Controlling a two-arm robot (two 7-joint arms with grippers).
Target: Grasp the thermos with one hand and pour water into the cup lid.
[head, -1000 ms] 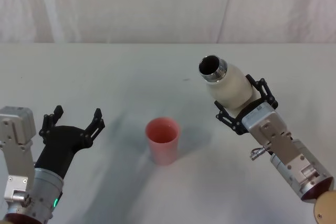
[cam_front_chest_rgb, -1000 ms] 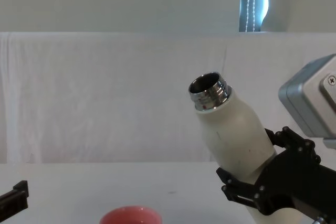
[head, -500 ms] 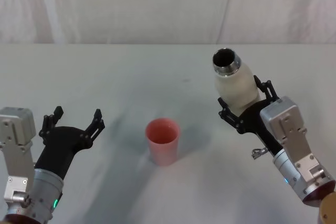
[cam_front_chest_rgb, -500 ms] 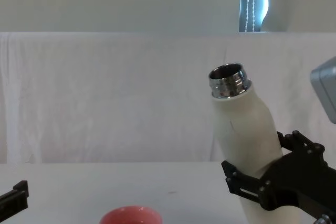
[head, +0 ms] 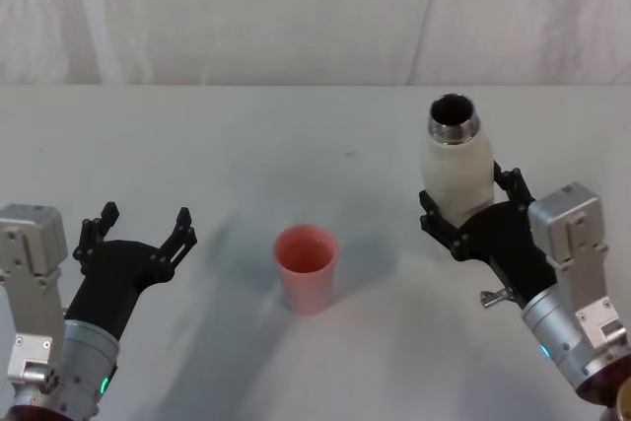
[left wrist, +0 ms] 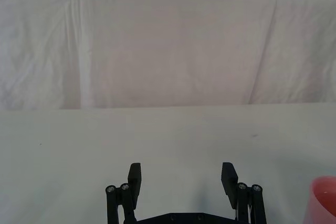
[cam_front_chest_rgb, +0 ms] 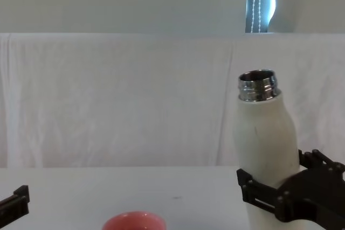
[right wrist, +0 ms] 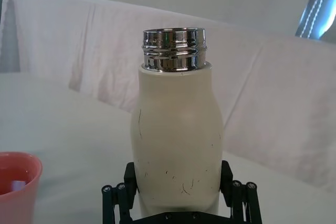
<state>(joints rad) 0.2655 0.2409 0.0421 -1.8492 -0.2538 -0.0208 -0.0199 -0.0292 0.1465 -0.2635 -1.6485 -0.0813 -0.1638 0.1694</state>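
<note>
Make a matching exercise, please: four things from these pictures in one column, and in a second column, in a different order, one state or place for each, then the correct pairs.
Things
1. thermos
2. cup lid
3. left gripper
4. right gripper

States or places
A. open, holding nothing, at the robot's left
B. upright, its silver neck uncapped
C. shut around the cream-white body
D. standing on the table between the two arms

Pairs: 1-B, 2-D, 3-A, 4-C
</note>
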